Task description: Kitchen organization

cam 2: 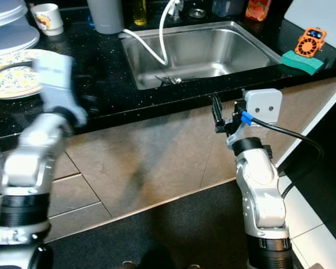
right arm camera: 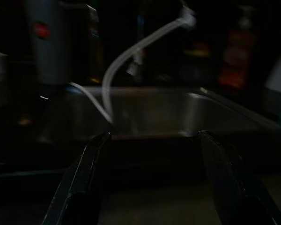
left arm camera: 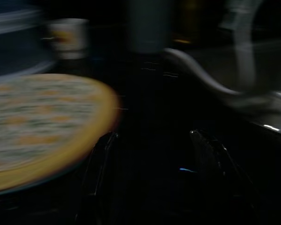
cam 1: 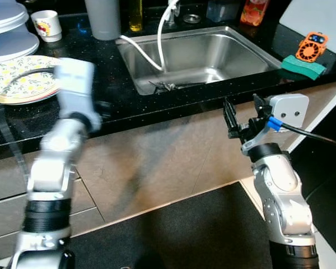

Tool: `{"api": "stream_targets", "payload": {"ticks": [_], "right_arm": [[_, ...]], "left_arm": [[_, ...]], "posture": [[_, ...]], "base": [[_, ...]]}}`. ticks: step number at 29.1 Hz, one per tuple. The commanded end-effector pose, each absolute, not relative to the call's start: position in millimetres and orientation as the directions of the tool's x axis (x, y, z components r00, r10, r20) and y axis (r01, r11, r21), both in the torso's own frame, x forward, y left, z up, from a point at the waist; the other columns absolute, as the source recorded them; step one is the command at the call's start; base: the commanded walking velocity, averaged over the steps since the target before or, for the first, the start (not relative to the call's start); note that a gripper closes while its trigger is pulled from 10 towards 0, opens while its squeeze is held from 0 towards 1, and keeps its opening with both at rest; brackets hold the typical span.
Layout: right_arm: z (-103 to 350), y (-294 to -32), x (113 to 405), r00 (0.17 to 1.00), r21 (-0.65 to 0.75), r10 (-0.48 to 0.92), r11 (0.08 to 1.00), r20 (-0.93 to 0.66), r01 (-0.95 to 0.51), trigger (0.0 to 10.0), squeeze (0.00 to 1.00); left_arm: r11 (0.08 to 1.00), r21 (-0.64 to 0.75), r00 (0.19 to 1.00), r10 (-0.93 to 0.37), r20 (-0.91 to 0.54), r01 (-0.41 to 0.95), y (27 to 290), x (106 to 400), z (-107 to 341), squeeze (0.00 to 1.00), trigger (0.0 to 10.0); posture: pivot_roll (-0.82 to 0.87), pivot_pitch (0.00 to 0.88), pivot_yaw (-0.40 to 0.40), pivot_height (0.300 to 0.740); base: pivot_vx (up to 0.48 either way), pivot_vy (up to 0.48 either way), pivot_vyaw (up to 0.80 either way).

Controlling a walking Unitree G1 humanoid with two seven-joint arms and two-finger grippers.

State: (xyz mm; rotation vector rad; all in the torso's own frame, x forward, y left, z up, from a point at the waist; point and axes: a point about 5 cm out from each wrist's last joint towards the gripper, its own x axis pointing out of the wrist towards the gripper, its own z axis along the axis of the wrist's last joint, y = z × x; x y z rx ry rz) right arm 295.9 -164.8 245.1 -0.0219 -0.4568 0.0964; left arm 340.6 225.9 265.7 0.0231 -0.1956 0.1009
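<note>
the left gripper (left arm camera: 150, 178), fingers spread and empty, hovers over the counter (cam 1: 117, 84) near its front edge, with the floral plate (cam 1: 17, 78) just beside it toward the left end. the right gripper (cam 1: 231, 120), also open and empty, hovers just out in front of the front edge, so the left arm is nearer.

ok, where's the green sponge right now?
The green sponge lies on the black counter right of the sink, on the robot's right, with an orange gadget just behind it.

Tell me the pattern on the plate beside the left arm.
Yellow lemon-like print on white with a yellow rim, clearest in the left eye view.
</note>
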Motion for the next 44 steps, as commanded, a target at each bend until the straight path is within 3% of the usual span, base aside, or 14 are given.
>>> {"api": "stream_targets", "payload": {"ticks": [1, 5, 8, 23, 27, 29, 31, 32, 33, 36, 40, 41, 42, 44], "right_arm": [[248, -162, 297, 0.887, -0.031, 0.112, 0.993, 0.449, -0.11, 10.0, 0.0], [254, -160, 300, 0.877, -0.002, 0.12, 0.991, 0.466, -0.135, 10.0, 0.0], [253, -173, 305, 0.893, 0.088, 0.023, 0.994, 0.449, -0.069, 10.0, 0.0], [250, -198, 308, 0.894, 0.156, -0.16, 0.982, 0.42, 0.102, 10.0, 0.0], [250, -197, 308, 0.892, 0.15, -0.155, 0.984, 0.424, 0.1, 10.0, 0.0], [251, -194, 308, 0.893, 0.146, -0.144, 0.985, 0.427, 0.089, 10.0, 0.0], [251, -194, 308, 0.893, 0.145, -0.141, 0.986, 0.428, 0.086, 10.0, 0.0], [252, -192, 308, 0.893, 0.144, -0.134, 0.986, 0.431, 0.078, 10.0, 0.0], [253, -188, 307, 0.893, 0.139, -0.112, 0.989, 0.436, 0.056, 10.0, 0.0], [253, -186, 307, 0.893, 0.136, -0.101, 0.99, 0.438, 0.045, 10.0, 0.0], [254, -176, 307, 0.893, 0.125, -0.061, 0.992, 0.446, 0.006, 10.0, 0.0], [254, -176, 307, 0.893, 0.125, -0.061, 0.992, 0.446, 0.006, 10.0, 0.0], [254, -175, 307, 0.893, 0.125, -0.054, 0.992, 0.447, -0.003, 10.0, 0.0], [254, -172, 307, 0.893, 0.127, -0.047, 0.992, 0.448, -0.012, 10.0, 0.0]], "left_arm": [[0.991, 0.022, 0.973, 0.128, 0.19, -0.134, 235, 341, 269, 0.0, 10.0], [0.988, 0.087, 0.969, 0.108, 0.222, -0.13, 237, 339, 277, 0.0, 10.0], [0.988, 0.141, 0.963, 0.017, 0.269, -0.057, 218, 337, 281, 0.0, 10.0], [0.984, 0.163, 0.962, -0.106, 0.253, 0.065, 193, 342, 279, 0.0, 10.0], [1.0, 0.006, 0.977, -0.021, 0.212, 0.02, 205, 345, 280, 0.0, 10.0], [0.991, 0.102, 0.986, 0.076, 0.15, -0.092, 225, 351, 277, 0.0, 10.0], [0.981, 0.156, 0.984, 0.097, 0.147, -0.119, 231, 351, 277, 0.0, 10.0], [0.947, 0.292, 0.985, 0.098, 0.139, -0.136, 239, 352, 278, 0.0, 10.0], [0.829, 0.547, 0.993, 0.078, 0.087, -0.113, 258, 353, 280, 0.0, 10.0], [0.768, 0.633, 0.995, 0.084, 0.047, -0.095, 269, 353, 280, 0.0, 10.0], [0.493, 0.865, 0.987, 0.074, -0.142, 0.088, 301, 347, 277, 0.0, 10.0], [0.493, 0.865, 0.987, 0.074, -0.142, 0.088, 301, 347, 277, 0.0, 10.0], [0.417, 0.898, 0.98, 0.075, -0.187, 0.139, 306, 344, 275, 0.0, 10.0], [0.348, 0.917, 0.97, 0.073, -0.234, 0.195, 310, 341, 273, 0.0, 10.0]], "posture": [[0.1, 0.096, 0.003, 0.74], [0.1, 0.096, 0.003, 0.74], [0.11, 0.089, -0.002, 0.74], [0.09, 0.072, 0.011, 0.74], [0.1, 0.069, 0.012, 0.74], [0.1, 0.076, 0.012, 0.74], [0.1, 0.076, 0.012, 0.74], [0.1, 0.076, 0.012, 0.74], [0.11, 0.088, 0.017, 0.74], [0.11, 0.088, 0.017, 0.74], [0.13, 0.106, 0.032, 0.74], [0.13, 0.106, 0.032, 0.74], [0.13, 0.107, 0.032, 0.74], [0.14, 0.11, 0.034, 0.74]], "base": [[0.0, 0.0, 0.0], [0.0, 0.0, 0.0], [0.0, 0.0, 0.0], [0.0, 0.0, 0.0], [0.0, 0.0, 0.0], [0.0, 0.0, 0.0], [0.0, 0.0, 0.0], [0.0, 0.0, 0.0], [0.0, 0.0, 0.0], [0.0, 0.0, 0.0], [0.0, 0.0, 0.0], [0.0, 0.0, 0.0], [0.0, 0.0, 0.0], [0.0, 0.0, 0.0]]}}
